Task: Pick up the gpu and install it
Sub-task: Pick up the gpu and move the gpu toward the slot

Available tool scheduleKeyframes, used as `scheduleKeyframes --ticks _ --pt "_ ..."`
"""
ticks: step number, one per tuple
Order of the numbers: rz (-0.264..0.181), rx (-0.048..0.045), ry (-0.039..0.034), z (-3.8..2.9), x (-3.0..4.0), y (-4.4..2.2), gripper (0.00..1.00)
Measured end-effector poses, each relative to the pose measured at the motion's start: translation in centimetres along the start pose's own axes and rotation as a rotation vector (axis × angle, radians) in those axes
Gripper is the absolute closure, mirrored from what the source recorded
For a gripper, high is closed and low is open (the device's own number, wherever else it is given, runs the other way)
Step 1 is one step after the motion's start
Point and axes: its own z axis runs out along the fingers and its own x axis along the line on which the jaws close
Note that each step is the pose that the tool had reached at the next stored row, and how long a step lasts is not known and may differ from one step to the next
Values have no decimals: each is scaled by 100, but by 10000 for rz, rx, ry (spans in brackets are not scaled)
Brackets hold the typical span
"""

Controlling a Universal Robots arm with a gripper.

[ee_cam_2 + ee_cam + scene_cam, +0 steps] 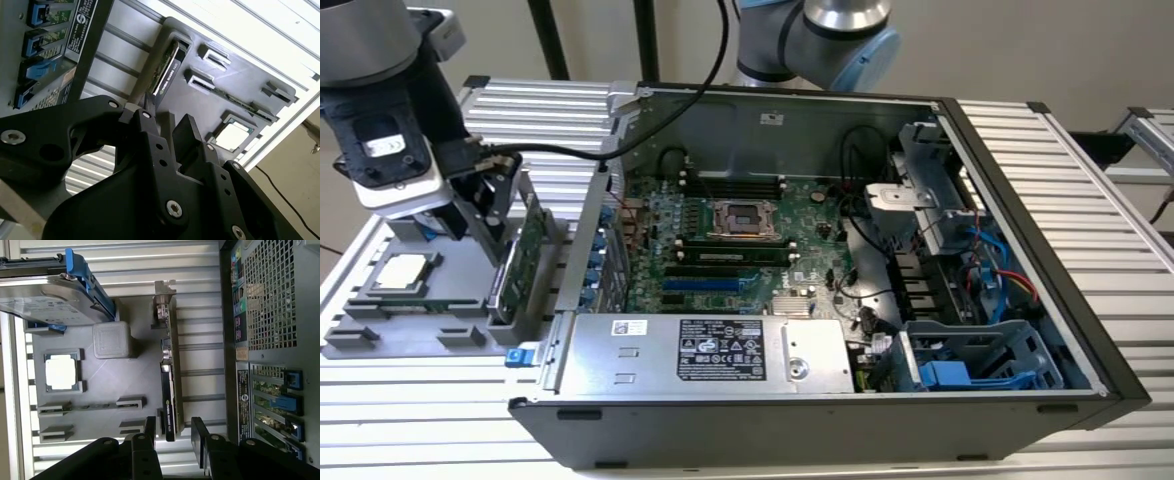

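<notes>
The gpu (pixel 520 255) stands on its long edge in a slot of the grey parts tray (pixel 394 340), at the exterior view's left, just outside the open computer case (pixel 1074 230). In the first wrist view the gpu (pixel 170 385) shows edge-on, with its silver bracket (pixel 164 302) at the far end. My gripper (pixel 172 432) is open, one black finger on each side of the card's near end with a small gap on both sides. The second wrist view shows the gripper (pixel 167 120) low over the gpu (pixel 167 70).
On the same tray lie a square silver CPU chip (pixel 403 272) and a silver hard drive with a blue frame (pixel 50 297). The case wall (pixel 580 250) stands close beside the card. Inside are the motherboard (pixel 720 285) and a power supply (pixel 707 350).
</notes>
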Motion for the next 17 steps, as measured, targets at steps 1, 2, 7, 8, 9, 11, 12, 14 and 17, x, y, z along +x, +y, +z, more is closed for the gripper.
scheduleKeyframes --ticks 1,2,7,8,9,11,12,14,17 --pt "0 0 0 2 0 0 0" --pt "0 -1 0 4 0 0 0" --pt "0 0 0 15 1 -1 0" --pt "0 0 0 17 1 -1 0" --pt "0 0 0 19 2 -1 0" --pt "0 0 0 24 2 -1 0" --pt "0 0 0 26 2 -1 0" --pt "0 0 0 30 3 -1 0" --pt "0 0 0 37 3 -2 0"
